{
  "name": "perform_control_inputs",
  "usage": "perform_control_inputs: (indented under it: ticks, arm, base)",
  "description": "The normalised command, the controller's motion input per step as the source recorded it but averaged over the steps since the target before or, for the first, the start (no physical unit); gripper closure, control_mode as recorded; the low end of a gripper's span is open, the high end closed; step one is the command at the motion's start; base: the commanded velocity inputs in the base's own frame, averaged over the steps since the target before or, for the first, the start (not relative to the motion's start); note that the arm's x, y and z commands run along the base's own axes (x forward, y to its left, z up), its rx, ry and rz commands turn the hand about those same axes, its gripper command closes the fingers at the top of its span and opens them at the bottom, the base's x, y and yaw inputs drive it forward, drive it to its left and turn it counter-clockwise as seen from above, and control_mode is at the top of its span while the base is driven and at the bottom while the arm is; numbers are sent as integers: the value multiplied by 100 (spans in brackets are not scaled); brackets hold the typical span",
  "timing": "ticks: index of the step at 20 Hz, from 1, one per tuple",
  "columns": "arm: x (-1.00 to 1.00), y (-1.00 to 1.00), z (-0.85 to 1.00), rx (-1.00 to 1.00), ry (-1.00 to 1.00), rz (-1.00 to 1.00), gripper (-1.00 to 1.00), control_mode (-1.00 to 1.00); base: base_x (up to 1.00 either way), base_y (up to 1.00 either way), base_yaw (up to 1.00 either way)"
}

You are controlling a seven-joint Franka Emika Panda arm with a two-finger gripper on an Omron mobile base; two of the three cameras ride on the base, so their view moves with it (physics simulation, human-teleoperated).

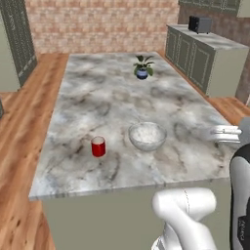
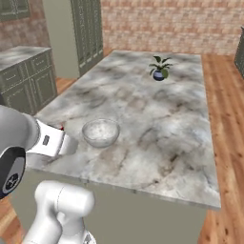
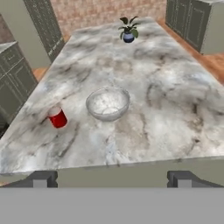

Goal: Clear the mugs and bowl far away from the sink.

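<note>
A red mug (image 1: 98, 146) (image 3: 57, 117) stands near the front left of the marble island counter (image 1: 97, 97). To its right, apart from it, sits the wide whitish speckled bowl (image 1: 147, 135) (image 2: 100, 132) (image 3: 107, 103). In the hand view my gripper (image 3: 112, 180) is open and holds nothing. It hangs back from the counter's front edge, and its fingertips (image 3: 41, 179) stand wide apart below the bowl and the mug. In the right base view my arm covers nearly all of the red mug. The sink is out of view.
A small blue plant pot (image 1: 142, 73) (image 2: 158, 74) (image 3: 128, 37) stands at the far end of the counter. Green-grey cabinets (image 1: 205, 58) with a dark appliance (image 1: 199, 24) on top line the right wall. Wooden floor surrounds the island.
</note>
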Motion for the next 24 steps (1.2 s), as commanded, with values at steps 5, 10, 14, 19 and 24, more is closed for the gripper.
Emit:
perform_control_inputs:
  ticks: [5, 10, 14, 19, 24]
  arm:
    - [0, 0, 0, 0, 0, 0, -100, 100]
    - [0, 0, 0, 0, 0, 0, -100, 100]
    - [0, 0, 0, 0, 0, 0, -100, 100]
    - [0, 0, 0, 0, 0, 0, -100, 100]
    - [0, 0, 0, 0, 0, 0, -100, 100]
  base:
    - [-34, 97, 19]
    - [-56, 100, 46]
    - [-22, 89, 83]
    - [-7, 47, 97]
    - [0, 0, 100]
